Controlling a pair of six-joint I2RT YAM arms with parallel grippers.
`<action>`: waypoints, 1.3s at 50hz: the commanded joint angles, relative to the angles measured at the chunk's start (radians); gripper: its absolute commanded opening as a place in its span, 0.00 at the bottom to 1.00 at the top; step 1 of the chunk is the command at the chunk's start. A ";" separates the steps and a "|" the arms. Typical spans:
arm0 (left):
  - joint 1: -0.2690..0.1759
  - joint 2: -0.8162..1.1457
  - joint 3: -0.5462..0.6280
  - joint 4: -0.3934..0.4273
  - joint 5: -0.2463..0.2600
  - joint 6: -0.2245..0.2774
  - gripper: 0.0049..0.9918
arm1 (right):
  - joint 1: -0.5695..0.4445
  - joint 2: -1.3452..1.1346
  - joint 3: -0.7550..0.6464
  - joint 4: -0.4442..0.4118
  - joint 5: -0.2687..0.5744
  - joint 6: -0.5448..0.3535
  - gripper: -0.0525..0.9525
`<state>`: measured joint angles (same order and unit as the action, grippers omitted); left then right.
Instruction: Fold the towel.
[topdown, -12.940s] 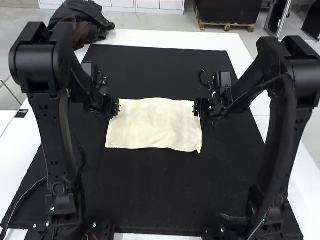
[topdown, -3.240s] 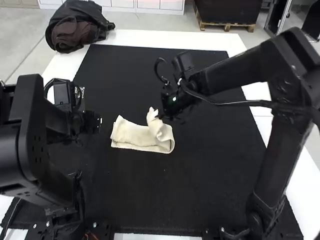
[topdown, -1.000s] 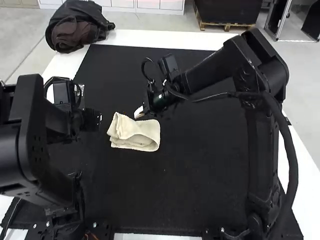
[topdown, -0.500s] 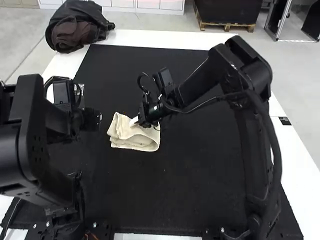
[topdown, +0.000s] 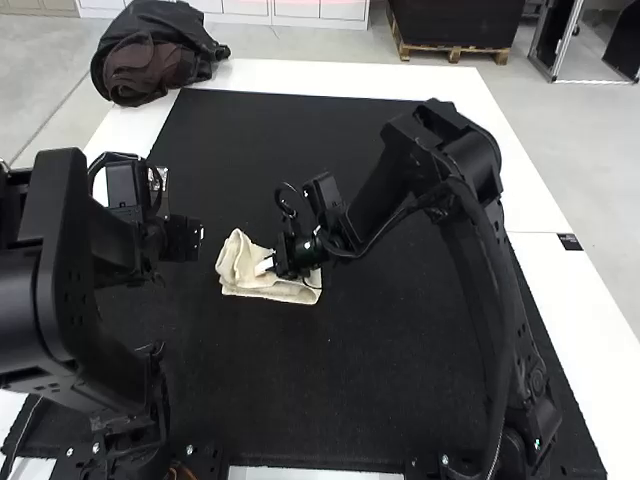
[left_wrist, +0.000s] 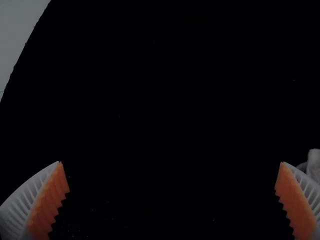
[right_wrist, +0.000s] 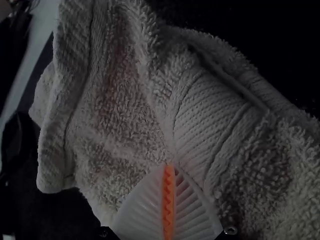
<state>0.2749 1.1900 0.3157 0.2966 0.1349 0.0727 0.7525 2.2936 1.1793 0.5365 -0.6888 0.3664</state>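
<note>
We had towel (topdown: 238, 262) in small layered bundle on black mat (topdown: 330, 400); folding looked nearly done, rumpled top likely left to flatten. Right pincer (right_wrist: 170, 167), closed with no cloth visibly pinched, touched towel; left pincer (left_wrist: 171, 162), spread wide, gripped nothing.

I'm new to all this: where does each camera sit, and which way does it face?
High view: fixed above and behind the arms, facing forward and down over the black mat; both left arm and right arm show.
Left wrist view: on the left arm, facing the mat past its open gripper.
Right wrist view: on the right arm, facing the bunched towel past its closed gripper.
The high and right wrist views share the towel.
</note>
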 joint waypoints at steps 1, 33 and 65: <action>0.004 -0.017 0.003 0.006 0.011 -0.008 0.98 | 0.045 0.046 -0.024 0.014 -0.006 0.000 0.03; -0.019 -0.023 0.379 -0.232 0.017 -0.053 0.98 | -0.067 -0.522 0.132 -0.159 0.063 0.236 0.42; -0.092 -0.297 0.714 -0.364 -0.008 -0.154 0.98 | -0.473 -1.203 0.235 -0.469 0.298 -0.020 0.97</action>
<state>0.2005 0.9611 0.9649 -0.0658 0.1371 -0.0582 0.3454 1.2312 1.4189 0.0612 -0.4282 0.3801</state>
